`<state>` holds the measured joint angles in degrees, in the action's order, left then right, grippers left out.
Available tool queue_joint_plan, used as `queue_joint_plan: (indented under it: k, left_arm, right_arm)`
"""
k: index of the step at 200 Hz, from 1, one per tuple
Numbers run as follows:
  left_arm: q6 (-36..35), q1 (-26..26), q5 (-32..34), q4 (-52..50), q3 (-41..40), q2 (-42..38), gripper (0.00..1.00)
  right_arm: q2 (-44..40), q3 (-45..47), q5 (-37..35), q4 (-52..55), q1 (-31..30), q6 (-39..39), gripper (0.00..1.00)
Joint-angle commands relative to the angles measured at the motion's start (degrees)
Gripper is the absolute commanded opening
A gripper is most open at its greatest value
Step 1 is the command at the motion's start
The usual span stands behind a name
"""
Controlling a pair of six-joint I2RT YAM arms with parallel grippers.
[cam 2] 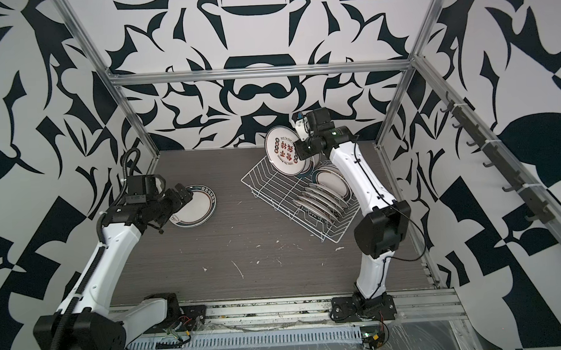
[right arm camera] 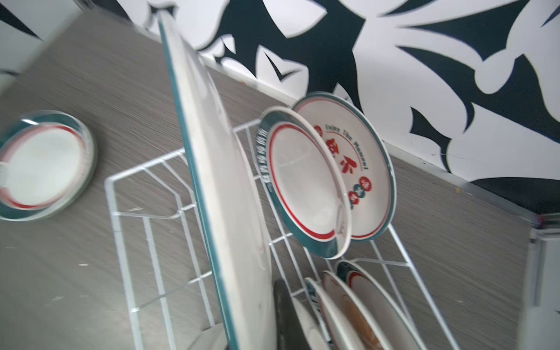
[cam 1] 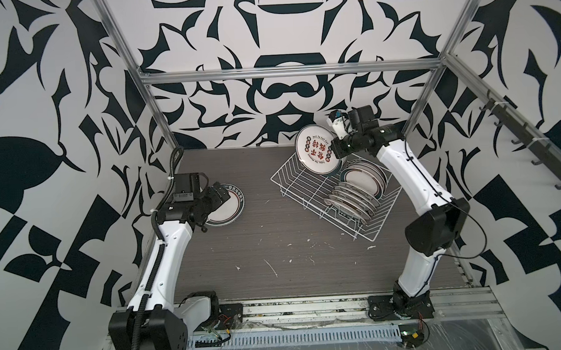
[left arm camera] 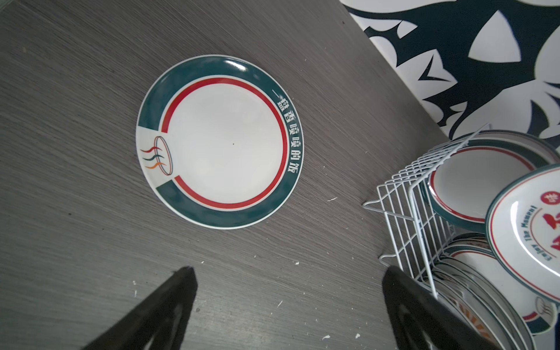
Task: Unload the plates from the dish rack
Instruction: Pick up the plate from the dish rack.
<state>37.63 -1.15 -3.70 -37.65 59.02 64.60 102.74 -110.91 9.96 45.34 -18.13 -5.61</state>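
Above the dish rack's (cam 1: 297, 184) far end: one red-lettered plate (cam 1: 314, 151), on edge, rim pinched in the right gripper (cam 1: 334, 149); flat green-rimmed plate (cam 1: 230, 209) well apart leftward, just by the wide-open left gripper (cam 1: 221, 195).

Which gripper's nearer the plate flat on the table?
Left. The left gripper sits open beside the flat plate; the right gripper is far off above the dish rack, shut on the lifted plate.

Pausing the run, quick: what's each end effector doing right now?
Left end effector: open, empty.
Right end effector: shut on the red-character plate, above the dish rack.
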Motion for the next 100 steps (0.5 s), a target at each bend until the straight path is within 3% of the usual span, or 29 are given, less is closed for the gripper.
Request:
queue_joint_plan:
  k: [1, 22, 69, 100]
  left_arm:
    - [1.9, -0.1, -1.0, -3.6, 1.4, 0.0, 0.99]
    - [0.4, -0.1, -6.2, -1.8, 0.2, 0.5, 0.99]
    - [-0.5, -0.1, -7.8, 4.9, -4.4, -3.9, 0.99]
    - [-1.3, 0.0, -6.0, 1.7, -2.9, -3.9, 0.99]
  right_arm:
    - [-6.9, 6.1, 8.6, -11.0, -0.9, 6.5, 0.00]
    - [-10.0, 12.3, 12.5, -16.8, -1.7, 12.9, 0.00]
    - [-14.1, 24.0, 16.6, -27.1, -6.1, 28.9, 0.00]
    - [-14.4, 25.7, 11.5, -26.6, -13.6, 37.5, 0.00]
